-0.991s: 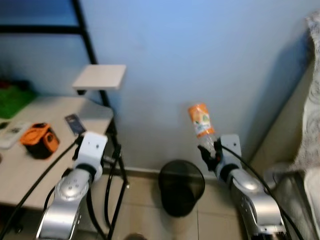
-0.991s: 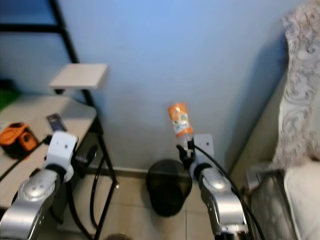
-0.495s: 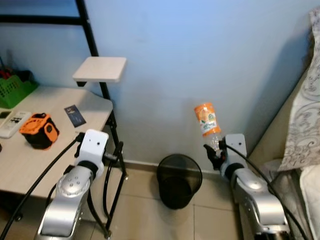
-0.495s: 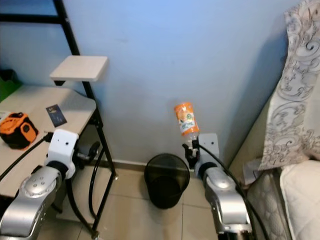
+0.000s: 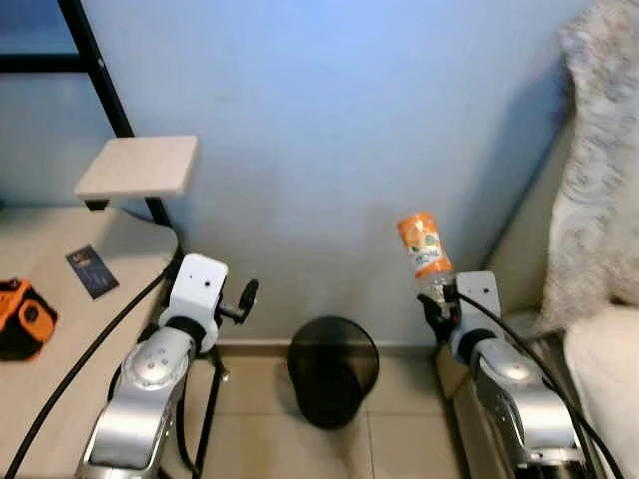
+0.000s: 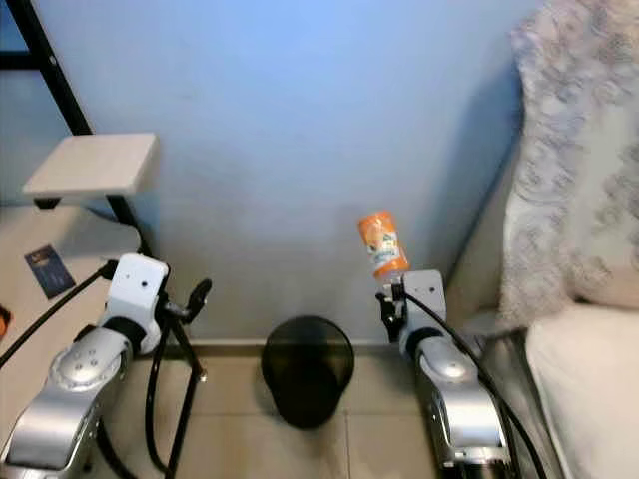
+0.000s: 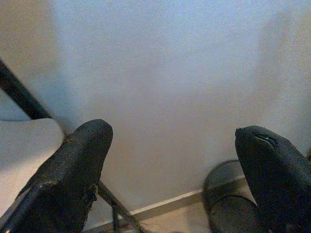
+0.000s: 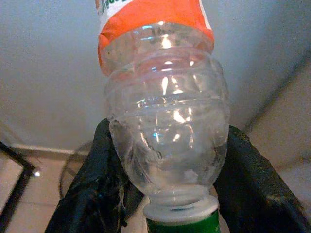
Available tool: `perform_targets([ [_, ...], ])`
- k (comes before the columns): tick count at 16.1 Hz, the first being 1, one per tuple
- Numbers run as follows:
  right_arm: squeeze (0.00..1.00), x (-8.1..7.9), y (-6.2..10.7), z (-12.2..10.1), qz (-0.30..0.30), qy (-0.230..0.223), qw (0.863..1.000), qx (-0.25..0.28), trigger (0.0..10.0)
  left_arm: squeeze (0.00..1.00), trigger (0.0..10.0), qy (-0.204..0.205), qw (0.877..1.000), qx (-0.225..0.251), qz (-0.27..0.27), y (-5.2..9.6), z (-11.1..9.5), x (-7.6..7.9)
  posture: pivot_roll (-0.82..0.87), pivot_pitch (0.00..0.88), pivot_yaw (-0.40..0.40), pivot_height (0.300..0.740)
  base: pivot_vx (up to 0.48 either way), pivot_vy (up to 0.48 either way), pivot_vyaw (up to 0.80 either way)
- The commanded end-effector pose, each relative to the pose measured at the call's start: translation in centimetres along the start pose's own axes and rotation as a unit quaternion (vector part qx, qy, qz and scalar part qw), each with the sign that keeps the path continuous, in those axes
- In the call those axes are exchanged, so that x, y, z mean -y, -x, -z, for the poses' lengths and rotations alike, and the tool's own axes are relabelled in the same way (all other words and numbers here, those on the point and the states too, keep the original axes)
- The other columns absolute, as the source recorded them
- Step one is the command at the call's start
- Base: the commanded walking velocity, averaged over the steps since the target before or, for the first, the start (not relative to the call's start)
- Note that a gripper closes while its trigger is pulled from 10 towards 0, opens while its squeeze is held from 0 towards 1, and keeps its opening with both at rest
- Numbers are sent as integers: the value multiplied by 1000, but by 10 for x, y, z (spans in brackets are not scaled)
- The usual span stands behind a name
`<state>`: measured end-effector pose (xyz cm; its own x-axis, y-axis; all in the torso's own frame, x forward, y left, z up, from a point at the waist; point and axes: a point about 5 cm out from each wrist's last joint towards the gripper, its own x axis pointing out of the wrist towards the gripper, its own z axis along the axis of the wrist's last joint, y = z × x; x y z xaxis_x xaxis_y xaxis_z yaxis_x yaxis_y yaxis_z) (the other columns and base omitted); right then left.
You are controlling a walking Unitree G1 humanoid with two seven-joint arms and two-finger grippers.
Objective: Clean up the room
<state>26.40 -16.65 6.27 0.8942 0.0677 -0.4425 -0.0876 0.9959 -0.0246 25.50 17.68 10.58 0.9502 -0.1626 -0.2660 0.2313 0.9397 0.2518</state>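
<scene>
The right gripper point(image 5: 436, 302) pinches a clear plastic bottle point(image 5: 425, 251) with an orange label by its neck end, cap down, bottom tilted up toward the blue wall point(image 5: 329, 120), right of and above the black mesh wastebasket point(image 5: 331, 371) on the tiled floor. The left gripper point(image 7: 175, 160) is spread wide, holding nothing, facing the wall beside the desk point(image 5: 50, 329).
</scene>
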Motion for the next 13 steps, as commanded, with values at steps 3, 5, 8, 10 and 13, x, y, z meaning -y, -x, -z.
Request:
perform_targets([
  [3,0,-13,-3,-10,-25,9,1000,17,10000,0,10000,-3,1000,-5,-10,1,2,-8,44,0,22,740,401,0,0],
  [5,0,-13,-3,-11,-32,13,999,16,10000,0,10000,-4,1000,-6,-10,1,2,-8,45,0,23,740,373,0,0],
  [8,0,-8,-6,-7,-63,80,995,4,10000,0,10000,-23,999,-15,35,4,6,-3,48,0,26,740,91,0,0],
  [10,0,-4,-18,4,-112,150,981,-42,10000,0,10000,-51,994,-21,99,7,8,1,49,0,29,740,0,0,0],
  [13,0,-4,-44,20,-140,244,953,-110,10000,0,10000,-111,973,-35,199,3,10,-2,63,0,26,740,0,0,0],
])
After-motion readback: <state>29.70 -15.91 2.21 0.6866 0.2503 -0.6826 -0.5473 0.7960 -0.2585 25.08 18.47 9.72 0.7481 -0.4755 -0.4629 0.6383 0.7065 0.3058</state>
